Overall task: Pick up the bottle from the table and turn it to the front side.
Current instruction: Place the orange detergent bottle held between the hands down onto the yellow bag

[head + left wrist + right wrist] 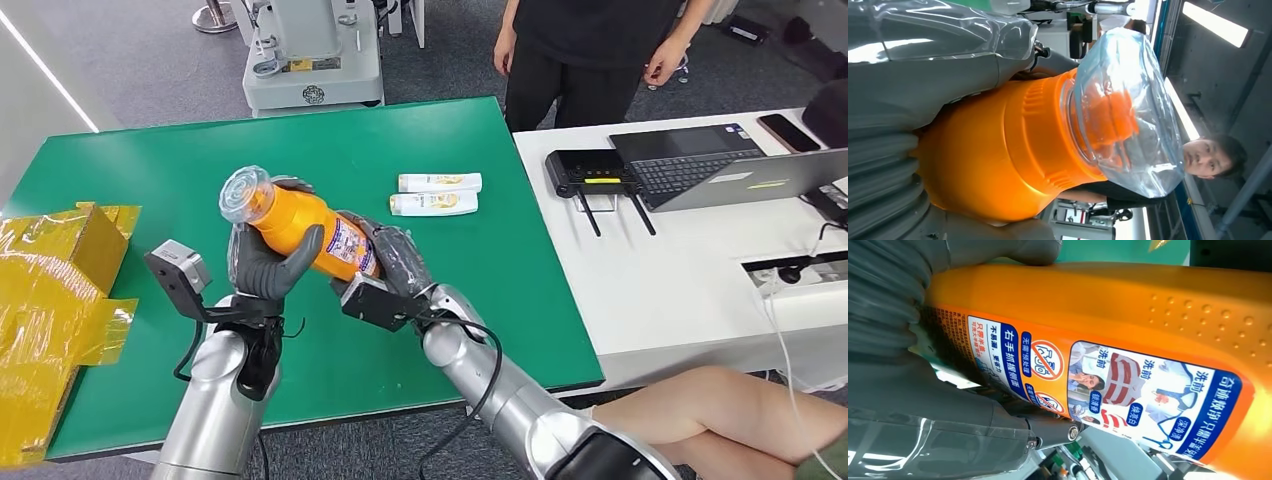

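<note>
Both hands had the orange bottle (300,228) up off the green surface (130,180), tilted, clear cap toward the robot's left. Left hand (268,268) was wrapped around the neck end, right hand (392,268) gripped the base end by the printed label (1108,385). Two small tubes (436,194) lay further back on the surface. Risk, as far as anyone could judge: that plastic looked slick, so if one hand let go mid-turn the bottle could've spun or dropped.

Both hands' fingers (300,262) hold the orange bottle (300,222) above the green table (130,180).
</note>
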You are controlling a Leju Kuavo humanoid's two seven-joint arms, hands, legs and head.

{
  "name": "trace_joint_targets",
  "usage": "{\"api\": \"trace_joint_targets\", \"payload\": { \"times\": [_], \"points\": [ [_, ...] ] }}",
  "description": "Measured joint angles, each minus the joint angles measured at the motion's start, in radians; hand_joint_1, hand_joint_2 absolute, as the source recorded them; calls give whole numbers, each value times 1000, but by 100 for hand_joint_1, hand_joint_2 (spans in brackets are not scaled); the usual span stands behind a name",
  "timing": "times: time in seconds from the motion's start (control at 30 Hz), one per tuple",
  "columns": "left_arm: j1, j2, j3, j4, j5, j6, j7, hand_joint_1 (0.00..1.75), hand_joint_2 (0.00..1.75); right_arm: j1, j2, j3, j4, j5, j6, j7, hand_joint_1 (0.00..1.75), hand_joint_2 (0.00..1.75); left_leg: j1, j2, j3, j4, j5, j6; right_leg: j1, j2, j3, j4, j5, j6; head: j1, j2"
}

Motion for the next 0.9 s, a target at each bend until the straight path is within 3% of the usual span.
{"api": "trace_joint_targets", "payload": {
  "times": [0.33, 0.37, 0.47, 0.5, 0.9],
  "points": [
    [-17, -6, 6, 18, 10, -2, -2, 175, 175, -10, 0, -4, 3, -9, -2, -14, 175, 175, 0, 0, 0, 0, 0, 0, 0, 0, 0, 0, 0, 0, 0, 0],
    [-18, -7, 7, 20, 11, -2, -2, 175, 175, -10, 0, -4, 3, -10, -2, -15, 166, 175, 0, 0, 0, 0, 0, 0, 0, 0, 0, 0, 0, 0, 0, 0],
    [-18, -8, 8, 22, 14, -1, -2, 175, 175, -11, 0, -6, 4, -13, -2, -18, 37, 175, 0, 0, 0, 0, 0, 0, 0, 0, 0, 0, 0, 0, 0, 0],
    [-19, -8, 8, 24, 16, 0, -2, 175, 175, -11, 0, -7, 5, -13, -2, -20, 1, 175, 0, 0, 0, 0, 0, 0, 0, 0, 0, 0, 0, 0, 0, 0],
    [-9, -8, 10, 45, 33, 14, -2, 175, 175, -16, 10, -9, -3, -30, -14, -36, 0, 175, 0, 0, 0, 0, 0, 0, 0, 0, 0, 0, 0, 0, 0, 0]
  ]
}}
